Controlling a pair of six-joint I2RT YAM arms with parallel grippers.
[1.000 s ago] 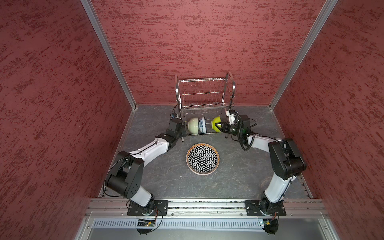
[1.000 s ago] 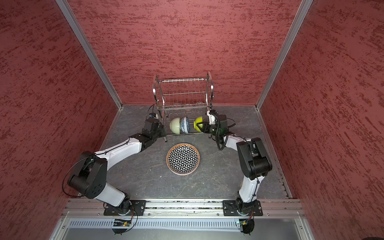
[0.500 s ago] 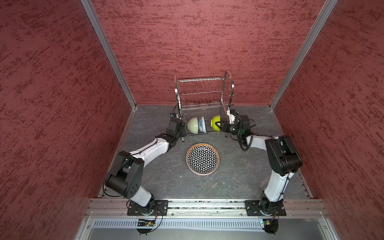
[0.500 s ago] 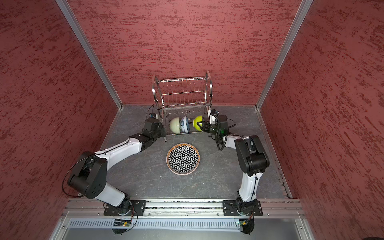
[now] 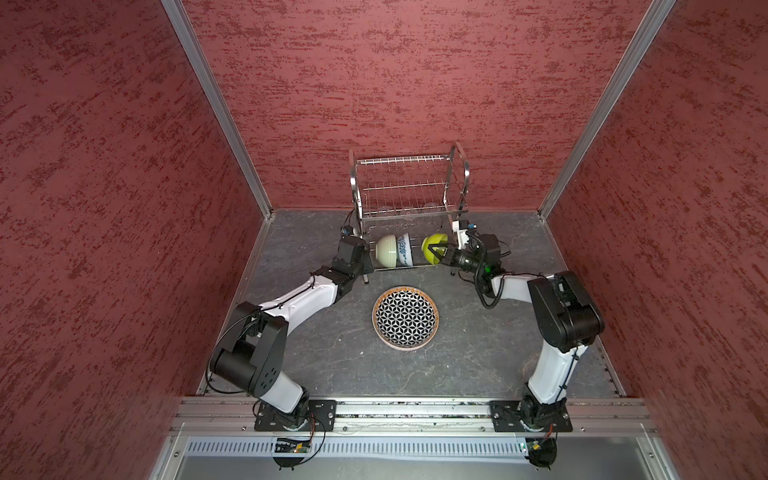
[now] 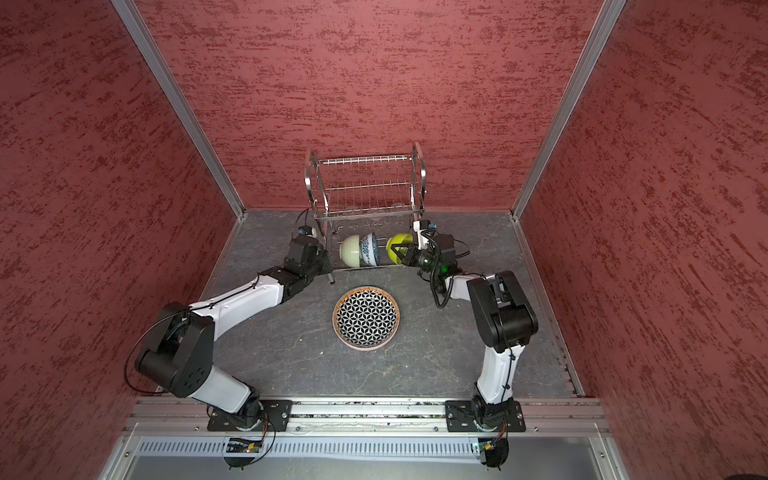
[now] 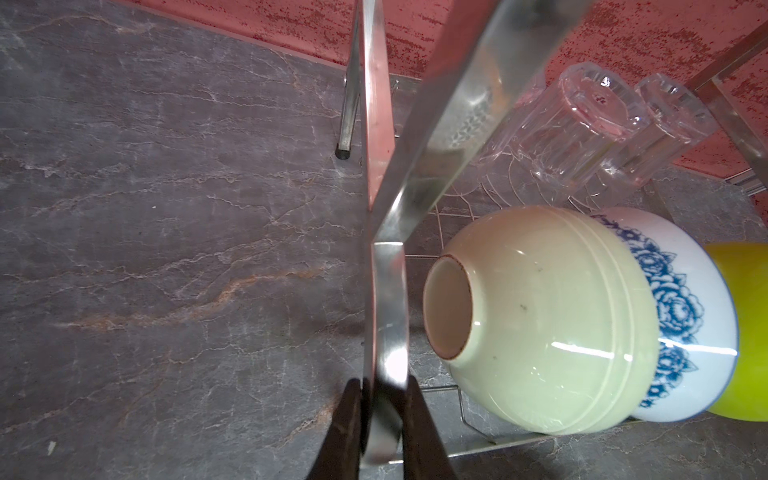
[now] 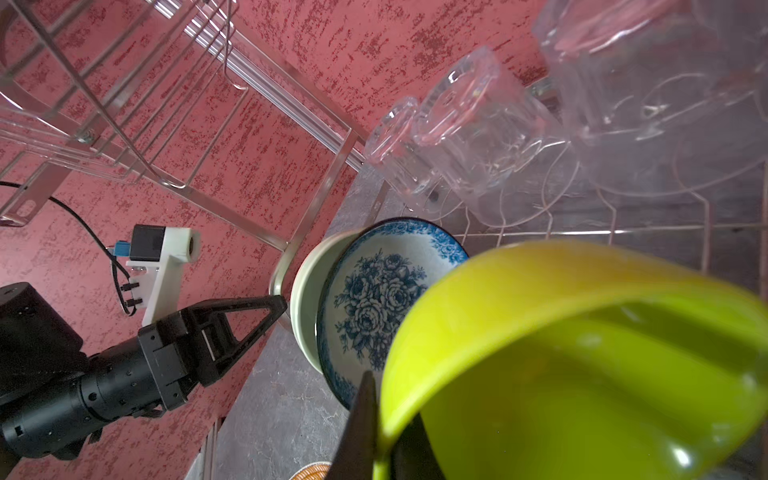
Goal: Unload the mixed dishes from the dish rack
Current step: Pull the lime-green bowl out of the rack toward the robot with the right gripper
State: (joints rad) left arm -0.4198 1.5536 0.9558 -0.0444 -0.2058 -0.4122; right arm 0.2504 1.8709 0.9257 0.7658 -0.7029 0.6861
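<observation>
Three bowls lie on their sides in the lower tier of the dish rack point(image 5: 409, 183), which stands at the back of the desk point(image 5: 332, 353) against the red wall. We see the cream-green bowl point(image 5: 384, 251) at the left end with its foot toward the left arm point(image 5: 299, 299). The blue-floral bowl point(image 5: 405, 249) nests against it. The lime bowl point(image 5: 434, 245) sits at the right end, a little apart from those two.

We find the right jaws clamped on the lime bowl's rim. In the right wrist view one dark finger point(image 8: 361, 424) sits outside the rim, the other inside it. The right arm point(image 5: 557, 307) reaches in from the rack's right side.

We find the left jaws pressed together on the flat steel strip of the rack's left side frame point(image 7: 386, 291), low down, one finger on each face.

Behind the bowls, clear tumblers point(image 7: 582, 124) rest tilted, bases up, on the same wire tier.

We see the geometric plate point(image 5: 405, 316) lying flat on the desk in front of the rack, between the two arms and touching neither.
</observation>
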